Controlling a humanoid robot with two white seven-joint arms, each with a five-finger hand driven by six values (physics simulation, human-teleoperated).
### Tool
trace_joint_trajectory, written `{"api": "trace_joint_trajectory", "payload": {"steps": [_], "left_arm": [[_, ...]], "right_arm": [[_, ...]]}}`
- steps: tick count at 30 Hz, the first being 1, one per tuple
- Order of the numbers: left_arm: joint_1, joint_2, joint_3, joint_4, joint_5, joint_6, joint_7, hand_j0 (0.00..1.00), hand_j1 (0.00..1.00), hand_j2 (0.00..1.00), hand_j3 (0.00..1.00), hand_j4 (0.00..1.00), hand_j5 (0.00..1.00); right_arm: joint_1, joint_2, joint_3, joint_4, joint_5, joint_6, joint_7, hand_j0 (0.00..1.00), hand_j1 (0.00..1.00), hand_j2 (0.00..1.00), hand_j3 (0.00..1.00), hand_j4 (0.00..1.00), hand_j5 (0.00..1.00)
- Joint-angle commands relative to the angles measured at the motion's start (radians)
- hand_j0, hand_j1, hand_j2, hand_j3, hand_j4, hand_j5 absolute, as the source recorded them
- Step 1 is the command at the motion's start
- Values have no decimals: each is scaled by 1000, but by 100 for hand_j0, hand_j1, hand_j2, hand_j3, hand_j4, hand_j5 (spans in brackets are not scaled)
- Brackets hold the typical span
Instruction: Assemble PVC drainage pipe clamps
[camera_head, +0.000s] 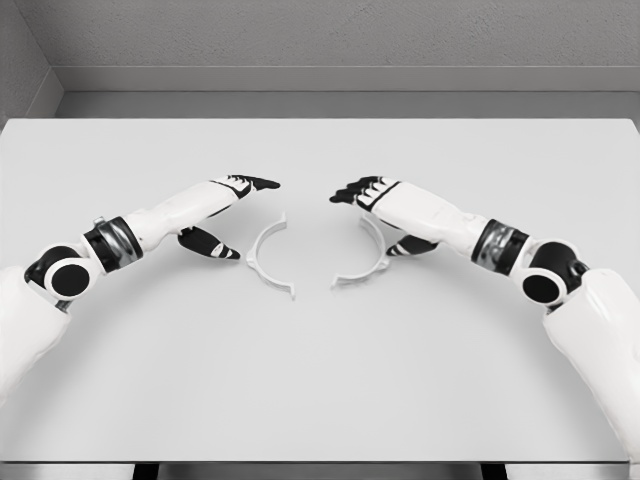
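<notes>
Both hands are spread and hold nothing: left hand (225, 212) at nine o'clock of the left clamp half (267, 258), right hand (385, 208) at three o'clock over the right clamp half (368, 262). Halves lie apart on the white table (320, 380).

A bare, simulated test space, much like a plain lab or workshop cell. A wide, smooth, pale grey bench (320, 400) fills nearly the whole view. Beyond its far edge runs a grey floor strip, then a rough, concrete-like grey wall (330, 30) with a light skirting band. A second grey wall meets it at far left.
</notes>
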Motion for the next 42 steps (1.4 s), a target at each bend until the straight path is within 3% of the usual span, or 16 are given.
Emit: {"api": "trace_joint_trajectory", "payload": {"steps": [1, 15, 25, 42], "left_arm": [[1, 1, 3, 3, 7, 1, 0, 100, 100, 100, 100, 100, 100], [2, 12, 7, -6, 18, 0, 0, 100, 100, 100, 100, 100, 100], [0, 18, 12, -4, 18, -2, 0, 100, 100, 100, 100, 100, 100], [2, 36, 21, -1, 18, -2, 0, 100, 100, 100, 100, 100, 100]], "right_arm": [[-3, 9, 13, 15, -1, 1, 0, 100, 100, 100, 100, 100, 100], [-57, 17, 16, 46, 3, 1, 0, 100, 100, 100, 100, 100, 100], [-175, 51, 25, 233, 3, 1, -1, 100, 100, 100, 100, 100, 100], [-196, 83, 29, 291, 16, 1, -3, 100, 100, 100, 100, 100, 100]]}}
